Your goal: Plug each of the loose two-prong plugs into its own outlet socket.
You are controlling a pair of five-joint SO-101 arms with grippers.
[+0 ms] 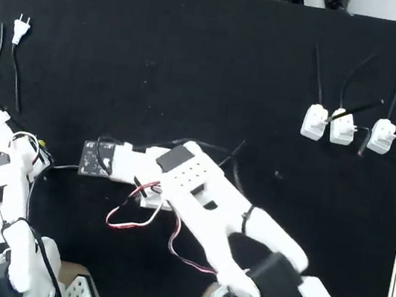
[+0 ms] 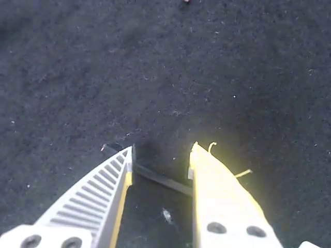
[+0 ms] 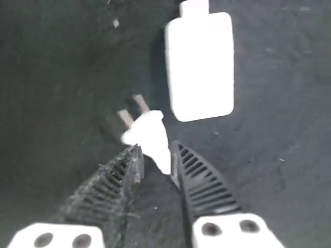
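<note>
The right gripper (image 3: 155,151) pinches a white two-prong plug (image 3: 147,135) between its fingers (image 3: 199,181). The prongs are left free, beside the outlet socket (image 3: 199,64) on the counter (image 1: 196,65). The left gripper (image 2: 160,155) has its fingers spread astride a black cable (image 2: 165,180).

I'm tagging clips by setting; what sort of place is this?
Probably a robotics lab bench: white robot arms standing at a black-covered table, white outlet sockets laid out in a row, and a two-prong plug held in the right claw.
</note>
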